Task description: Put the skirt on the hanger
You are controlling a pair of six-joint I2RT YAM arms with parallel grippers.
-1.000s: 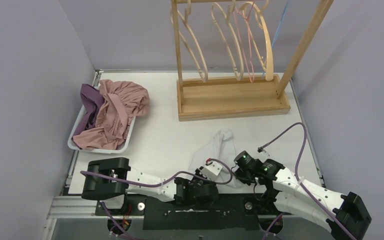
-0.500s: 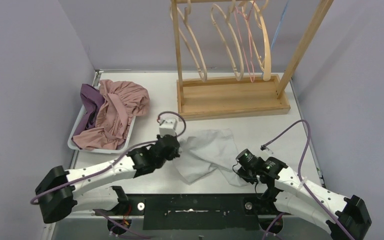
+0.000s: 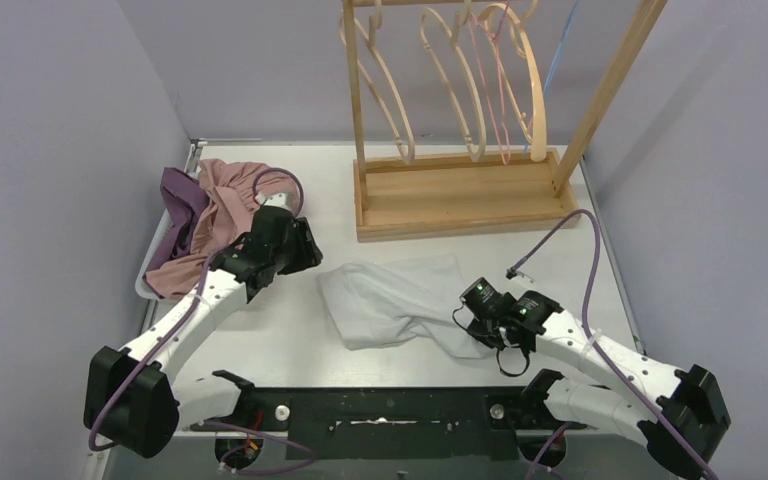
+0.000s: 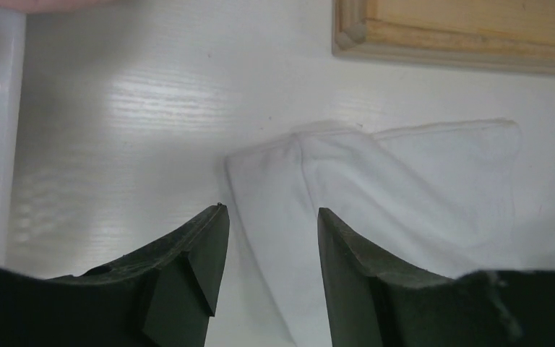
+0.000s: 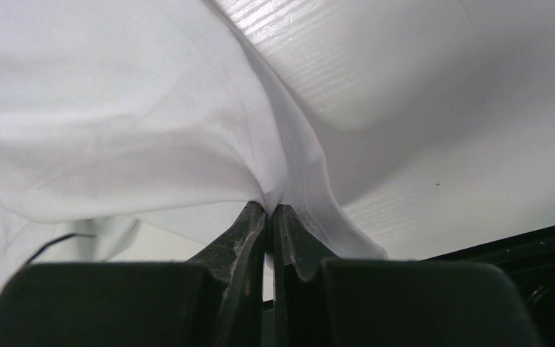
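Two pincers sit in front of the wooden rack (image 3: 465, 205). The right pincer (image 5: 269, 208) is clamped shut on a fold of the white skirt (image 3: 390, 300), which lies spread on the table (image 3: 310, 330) just before the rack's base. The left pincer (image 4: 271, 210) hangs with jaws apart, gripping nothing, over the skirt's corner off the rack's front left.

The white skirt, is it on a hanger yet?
Not yet. The skirt lies spread on the table. The right gripper is pinching its edge; the left gripper hangs open near the other corner, holding nothing. The hangers are on the rack, so hanging is left to do.
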